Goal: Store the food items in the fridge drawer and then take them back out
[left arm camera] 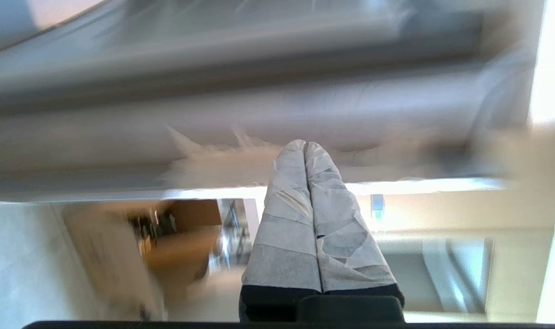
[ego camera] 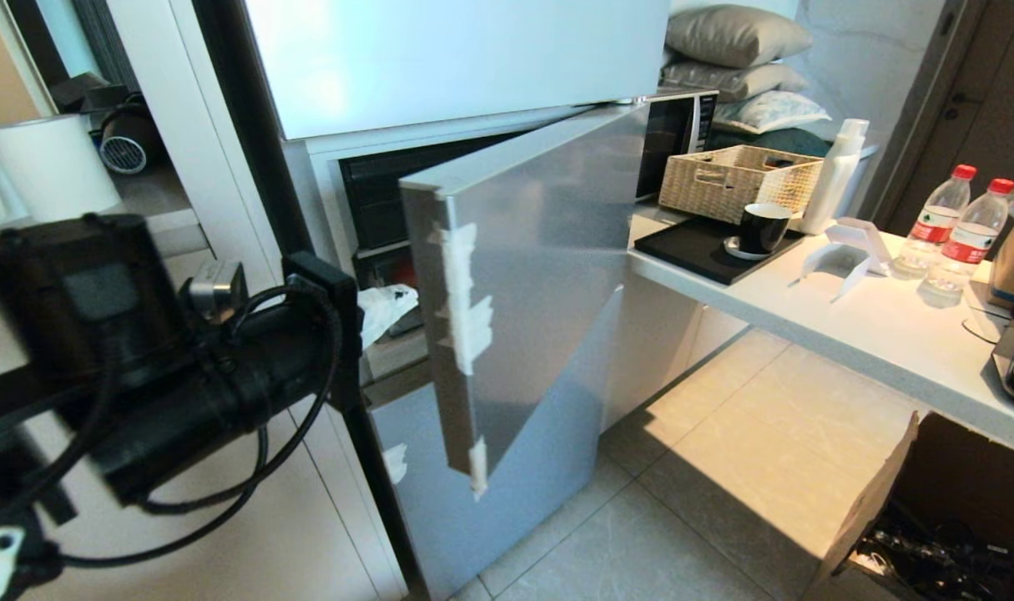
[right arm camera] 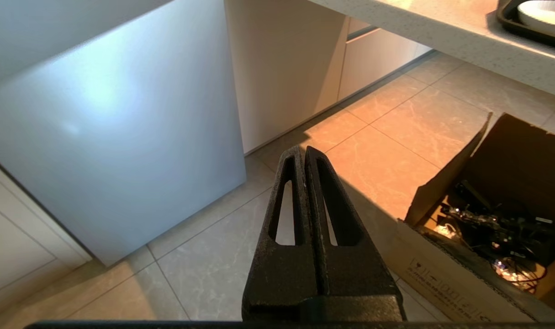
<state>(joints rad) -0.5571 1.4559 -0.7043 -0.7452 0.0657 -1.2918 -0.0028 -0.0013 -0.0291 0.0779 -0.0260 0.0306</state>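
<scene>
Head view, left to right. The left arm (ego camera: 139, 351) fills the near left of the scene, raised in front of the white cabinet panels (ego camera: 248, 534); its gripper is by the edge of the open fridge door. In the left wrist view the left gripper (left arm camera: 305, 145) shows its paper-taped fingers (left arm camera: 286, 228) pressed together, holding nothing, with only blurred surfaces beyond the tips. Centre: the middle fridge door (ego camera: 540, 275) stands ajar, white tape patches along its edge, and behind it a dark compartment with a small red patch (ego camera: 402, 271) that cannot be identified. Neither the food item nor the fridge drawer can be made out. Right: a counter (ego camera: 849, 325) bears a wicker basket (ego camera: 736, 179), a black cup (ego camera: 761, 227) and two water bottles (ego camera: 957, 225). The right gripper (right arm camera: 304, 151), seen only from its own wrist, hangs closed and empty above the floor tiles (right arm camera: 387, 151), beside a cardboard box (right arm camera: 446, 274).
</scene>
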